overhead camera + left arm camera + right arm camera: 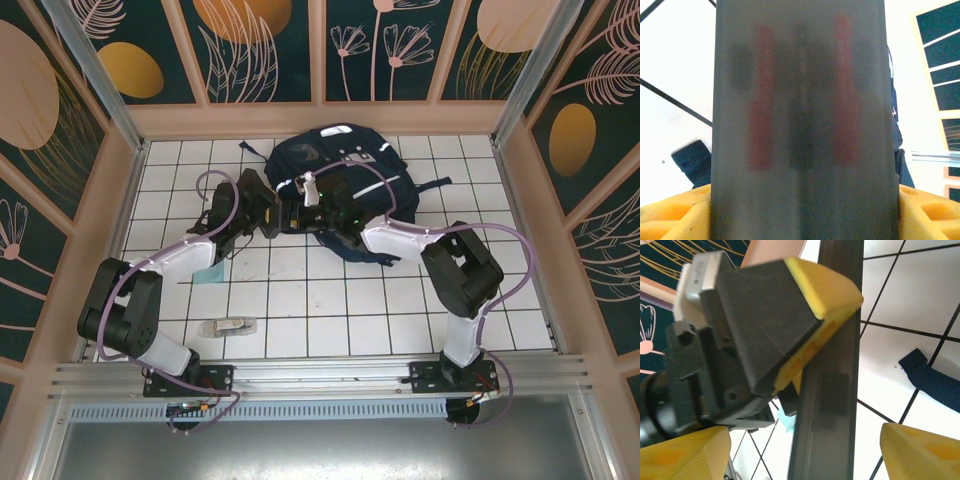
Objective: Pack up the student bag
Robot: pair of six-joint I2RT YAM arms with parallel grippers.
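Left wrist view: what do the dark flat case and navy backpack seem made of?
The dark case looks like smooth, smoky translucent plastic: blurred red and dark pen-like shapes show through it. The student bag looks like matte navy fabric, going by its folds and limp straps.

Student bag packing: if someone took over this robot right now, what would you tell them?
Left claw: shut on a dark see-through pen case, held off the table at the near left edge of the student bag.
Right claw: open, straddling the same case, not gripping it.
Done: the case is up by the bag, not in it.
Left: get the case into the bag. A clear packet lies unpacked on the tiles near the left arm's base. I cannot tell whether the bag is open.
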